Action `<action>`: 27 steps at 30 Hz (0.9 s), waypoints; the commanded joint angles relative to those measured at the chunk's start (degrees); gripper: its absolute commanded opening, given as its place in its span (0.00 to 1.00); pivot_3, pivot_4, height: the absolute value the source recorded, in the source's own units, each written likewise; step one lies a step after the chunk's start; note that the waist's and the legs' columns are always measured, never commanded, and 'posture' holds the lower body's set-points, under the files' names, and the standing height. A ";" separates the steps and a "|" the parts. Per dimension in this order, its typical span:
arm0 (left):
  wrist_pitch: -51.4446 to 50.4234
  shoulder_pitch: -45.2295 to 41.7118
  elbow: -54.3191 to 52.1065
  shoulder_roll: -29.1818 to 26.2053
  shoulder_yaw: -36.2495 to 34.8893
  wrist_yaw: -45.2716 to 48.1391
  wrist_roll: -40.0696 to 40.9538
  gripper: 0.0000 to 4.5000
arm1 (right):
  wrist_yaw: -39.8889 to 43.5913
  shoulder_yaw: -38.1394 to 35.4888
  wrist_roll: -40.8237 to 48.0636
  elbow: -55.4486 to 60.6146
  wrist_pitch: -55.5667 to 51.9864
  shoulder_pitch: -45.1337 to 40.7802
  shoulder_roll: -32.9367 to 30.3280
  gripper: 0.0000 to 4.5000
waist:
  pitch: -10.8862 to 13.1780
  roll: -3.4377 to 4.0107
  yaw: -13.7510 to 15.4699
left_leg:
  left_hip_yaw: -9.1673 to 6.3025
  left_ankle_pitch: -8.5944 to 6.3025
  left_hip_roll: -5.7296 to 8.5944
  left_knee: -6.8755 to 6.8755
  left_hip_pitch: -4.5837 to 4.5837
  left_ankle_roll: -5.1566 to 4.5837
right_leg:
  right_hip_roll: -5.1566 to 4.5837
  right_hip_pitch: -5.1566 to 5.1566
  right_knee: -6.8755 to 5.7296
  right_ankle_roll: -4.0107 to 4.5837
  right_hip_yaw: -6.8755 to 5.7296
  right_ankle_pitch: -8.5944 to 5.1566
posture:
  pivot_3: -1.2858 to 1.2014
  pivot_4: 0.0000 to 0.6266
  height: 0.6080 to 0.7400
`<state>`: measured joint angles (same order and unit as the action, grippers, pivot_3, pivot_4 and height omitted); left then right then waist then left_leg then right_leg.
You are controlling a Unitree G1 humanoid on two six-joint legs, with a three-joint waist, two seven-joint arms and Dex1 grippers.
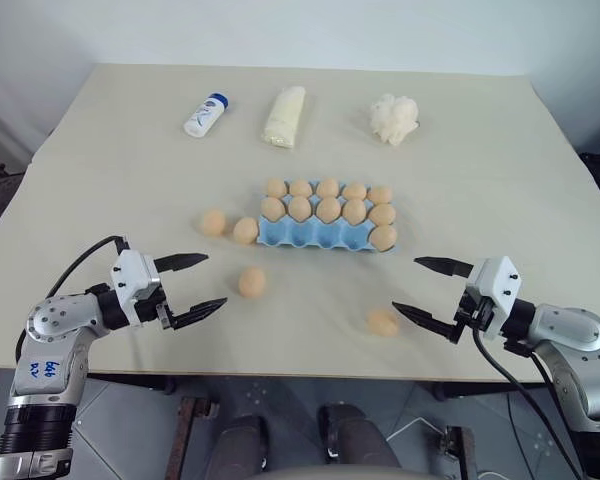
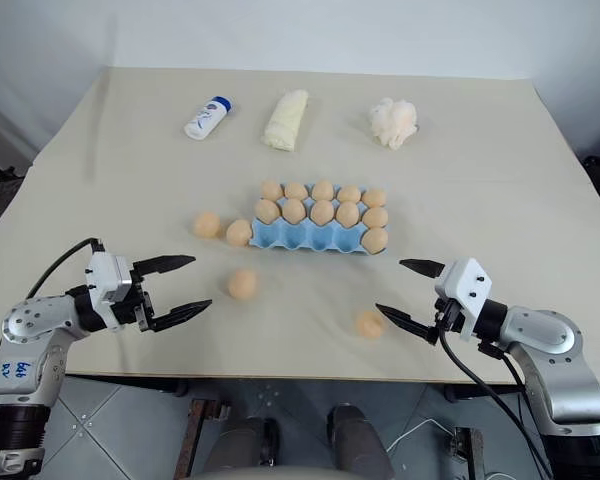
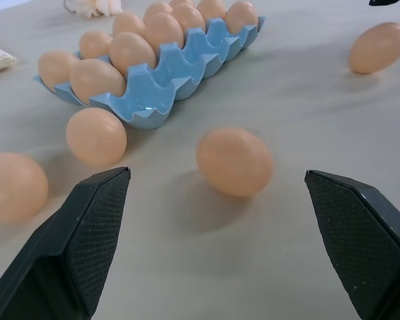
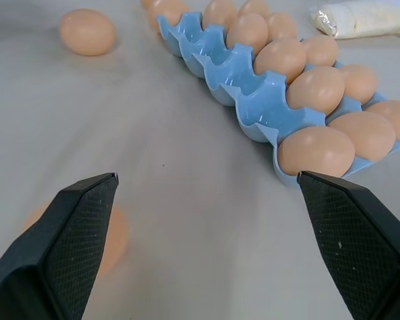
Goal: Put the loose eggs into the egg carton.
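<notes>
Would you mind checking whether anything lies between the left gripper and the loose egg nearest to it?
Nothing visible does. The left gripper is open, and the nearest loose egg lies on bare table just beyond its fingertips. The egg carton sits further back, its front row of cups empty but for one egg at the right end.

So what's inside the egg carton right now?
The egg carton holds eleven tan eggs: five in the back row, five in the middle, one at the right end of the front row. Four front cups are empty.

Egg (image 4: 113, 233) half behind R finger (image 4: 73, 247)
</notes>
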<state>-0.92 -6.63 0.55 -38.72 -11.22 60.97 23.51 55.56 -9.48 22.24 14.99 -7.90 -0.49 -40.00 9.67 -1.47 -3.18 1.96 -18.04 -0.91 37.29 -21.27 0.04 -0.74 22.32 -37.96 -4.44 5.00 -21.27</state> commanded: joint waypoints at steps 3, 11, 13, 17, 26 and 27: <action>0.00 -0.77 -0.60 -0.70 -0.86 -0.24 0.55 0.99 | -1.09 -1.18 1.06 0.73 0.99 -0.97 0.67 1.00 | 0.00 0.00 0.08 | -0.01 0.00 0.00 0.02 0.00 0.00 | 0.00 -0.01 0.00 0.00 0.00 0.00 | 0.52 0.24 1.00; 0.02 -3.69 -1.31 -0.43 3.17 5.61 1.27 0.99 | 0.68 -9.73 2.90 3.71 3.29 8.10 -1.61 1.00 | 0.00 0.00 0.75 | -0.02 0.00 0.00 0.00 -0.01 0.00 | -0.01 -0.01 0.01 0.00 -0.04 0.00 | 0.52 0.24 1.00; 0.75 -4.27 -1.77 -0.01 4.89 6.80 0.82 0.99 | 2.58 -12.60 3.17 4.07 4.29 12.63 -2.54 1.00 | 0.00 0.00 1.54 | -0.02 -0.01 0.01 -0.03 -0.04 0.00 | -0.01 0.00 0.03 -0.01 -0.06 0.00 | 0.52 0.24 1.00; 0.91 -4.18 -3.30 0.71 7.91 8.48 1.02 0.99 | 3.61 -17.03 2.99 3.32 6.39 19.12 -2.37 1.00 | 0.00 0.00 1.33 | 0.03 -0.02 0.01 0.01 0.02 -0.01 | 0.00 -0.09 0.09 -0.01 -0.01 0.00 | 0.52 0.24 1.00; 3.30 -2.92 -3.11 0.54 12.45 10.58 -1.55 0.99 | 4.14 -9.78 1.97 4.05 6.72 20.72 -0.95 1.00 | 0.05 -0.07 0.20 | 0.02 0.01 0.00 -0.07 0.90 -0.04 | 0.01 -1.00 0.21 0.02 0.06 0.00 | 0.52 0.24 1.00; 3.08 -2.97 -3.28 0.63 12.37 10.29 -1.42 0.99 | 3.80 -8.57 1.86 4.24 6.17 19.58 -1.12 1.00 | 0.05 -0.06 0.02 | 0.02 0.01 0.00 -0.06 0.89 -0.05 | 0.00 -1.00 0.20 0.03 0.07 0.00 | 0.52 0.24 1.00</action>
<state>1.58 -9.44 -1.52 -38.05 1.47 71.30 22.02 59.94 -18.63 23.87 16.85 -1.23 20.44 -40.97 9.72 -1.53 -3.16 1.99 -18.03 -0.91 37.24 -20.38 -0.02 -0.75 21.33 -37.77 -4.41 5.07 -21.27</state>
